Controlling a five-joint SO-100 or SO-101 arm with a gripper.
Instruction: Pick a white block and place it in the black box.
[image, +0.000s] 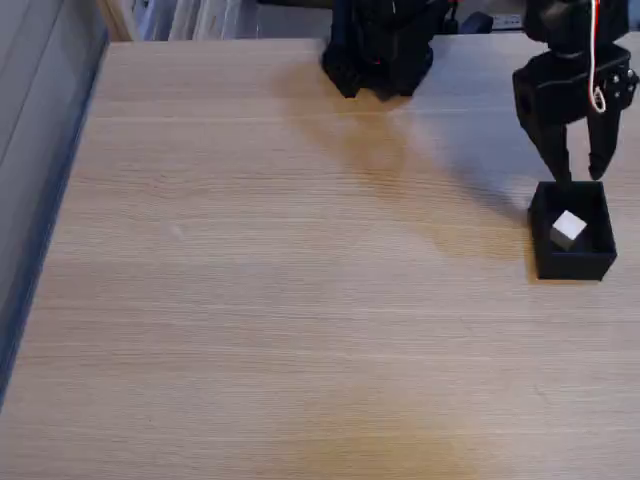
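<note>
Pale wood grain of the table (260, 300) is seen across the near part of the fixed view. Farther back at the right, the white block (568, 229) is found lying inside the black box (573, 264). Just beyond, the gripper (580, 172) is held above the box's far rim, fingers parted and holding nothing, with the arm's base (380, 50) at the far edge.
</note>
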